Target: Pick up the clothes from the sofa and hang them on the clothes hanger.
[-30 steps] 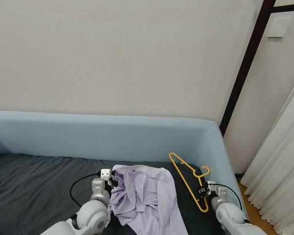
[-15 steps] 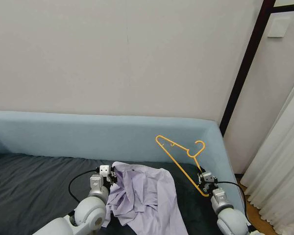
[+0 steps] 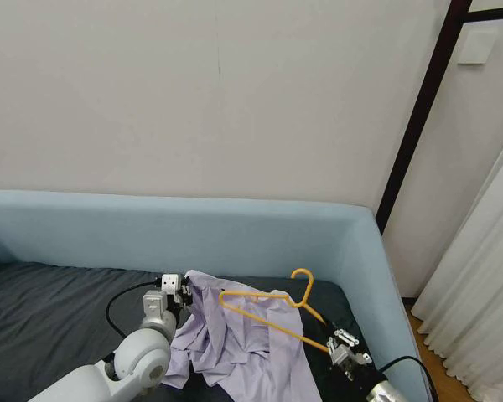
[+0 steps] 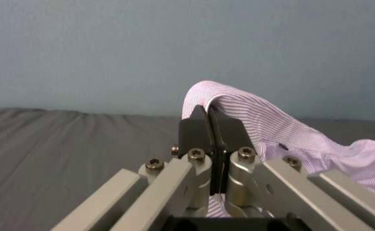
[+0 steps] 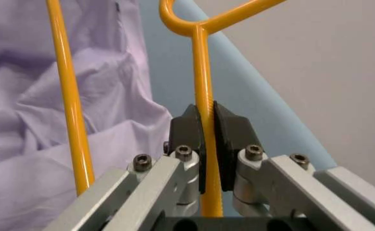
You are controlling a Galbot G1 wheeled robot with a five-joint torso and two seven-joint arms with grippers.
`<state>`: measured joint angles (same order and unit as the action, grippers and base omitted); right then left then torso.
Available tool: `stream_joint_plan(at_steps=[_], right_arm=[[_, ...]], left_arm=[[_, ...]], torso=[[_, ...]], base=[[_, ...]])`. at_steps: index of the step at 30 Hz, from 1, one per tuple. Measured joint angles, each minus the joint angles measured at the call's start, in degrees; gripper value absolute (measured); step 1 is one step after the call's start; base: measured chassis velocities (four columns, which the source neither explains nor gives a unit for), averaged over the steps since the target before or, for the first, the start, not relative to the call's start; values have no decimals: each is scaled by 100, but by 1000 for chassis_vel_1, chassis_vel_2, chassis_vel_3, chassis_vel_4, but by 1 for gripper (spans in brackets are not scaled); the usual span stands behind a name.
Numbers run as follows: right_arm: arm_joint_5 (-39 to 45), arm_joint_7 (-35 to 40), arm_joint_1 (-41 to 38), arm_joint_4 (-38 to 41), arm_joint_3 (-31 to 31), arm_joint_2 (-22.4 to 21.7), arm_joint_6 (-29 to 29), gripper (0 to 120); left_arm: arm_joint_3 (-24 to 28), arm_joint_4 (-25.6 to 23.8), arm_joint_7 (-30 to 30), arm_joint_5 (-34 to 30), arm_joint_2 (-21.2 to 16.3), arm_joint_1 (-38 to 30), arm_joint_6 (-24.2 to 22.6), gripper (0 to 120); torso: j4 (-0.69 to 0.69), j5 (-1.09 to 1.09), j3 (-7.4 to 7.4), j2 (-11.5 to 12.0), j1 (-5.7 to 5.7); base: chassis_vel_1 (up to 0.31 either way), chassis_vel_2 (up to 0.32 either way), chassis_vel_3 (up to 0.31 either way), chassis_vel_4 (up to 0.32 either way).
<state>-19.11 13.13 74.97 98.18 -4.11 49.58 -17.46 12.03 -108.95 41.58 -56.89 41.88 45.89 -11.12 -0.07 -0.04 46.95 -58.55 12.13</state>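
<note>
Change | yellow hanger [image 3: 260, 298], upright at 3 o'clock a second ago, now tipped toward 9 o'clock over striped shirt [image 3: 243, 352] | right gripper [image 3: 331, 343] clamps hanger arm, left gripper [image 3: 184, 293] pinches shirt edge | threading looks near

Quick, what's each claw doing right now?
Left gripper: shut on the shirt.
Right gripper: shut on the hanger.

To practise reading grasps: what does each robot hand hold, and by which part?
Left hand: the shirt, by a raised fold of cloth. Right hand: the hanger, on the arm below its hook.
</note>
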Motion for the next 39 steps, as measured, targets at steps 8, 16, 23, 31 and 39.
stream_joint_plan(at_steps=[8, 16, 23, 31, 39], right_arm=[[-20, 79, -271, 2, 422, 64, 165, 4], [77, 273, -751, -265, 706, 236, 460, 4], [50, 362, -860, -402, 719, 269, 550, 4], [109, 504, -1284, -492, 1165, 446, 777, 4], [157, 597, -1706, -858, 1407, 504, 947, 4]], left_arm=[[122, -63, 35, 22, 0, 37, -42, 0], [259, -185, 21, 122, -32, 29, -50, 0], [401, -301, 12, 133, -27, -17, -51, 0], [822, -664, 273, -32, 216, -289, -268, 0], [767, -938, 429, -82, 112, -221, -331, 0]], torso=[[1, 1, 0, 0, 0], [0, 1, 1, 0, 0], [-1, 1, 1, 0, 0], [0, 1, 1, 0, 0], [1, 0, 1, 0, 0]], base=[[0, 0, 0, 0], [0, 0, 0, 0], [0, 0, 0, 0], [0, 0, 0, 0], [0, 0, 0, 0]])
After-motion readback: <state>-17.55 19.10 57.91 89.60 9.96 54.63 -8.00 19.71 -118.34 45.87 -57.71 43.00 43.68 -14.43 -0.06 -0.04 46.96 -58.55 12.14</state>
